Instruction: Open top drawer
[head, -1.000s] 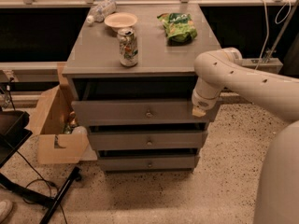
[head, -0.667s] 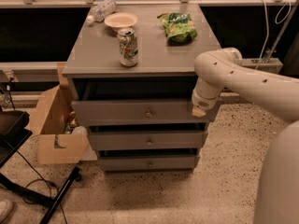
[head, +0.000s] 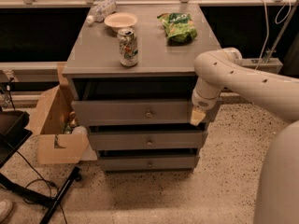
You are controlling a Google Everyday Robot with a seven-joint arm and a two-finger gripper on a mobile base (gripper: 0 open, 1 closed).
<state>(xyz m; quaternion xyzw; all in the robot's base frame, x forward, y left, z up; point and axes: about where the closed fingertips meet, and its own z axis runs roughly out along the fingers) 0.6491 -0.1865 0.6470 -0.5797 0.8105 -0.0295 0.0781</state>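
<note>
The top drawer (head: 117, 112) is a grey drawer with the widest front of three and a small round knob (head: 149, 113) at its centre. It stands pulled out a little from the grey cabinet (head: 98, 55), with a dark gap above its front. The two narrower drawers (head: 149, 141) sit below it. My gripper (head: 198, 115) hangs at the end of the white arm (head: 243, 78), against the right end of the top drawer's front, well to the right of the knob.
On the cabinet top stand a drink can (head: 128, 47), a small bowl (head: 121, 20), a plastic bottle (head: 100, 10) and a green snack bag (head: 177, 27). An open cardboard box (head: 56, 125) sits at the left. Black stand legs (head: 60, 195) and cables lie on the floor.
</note>
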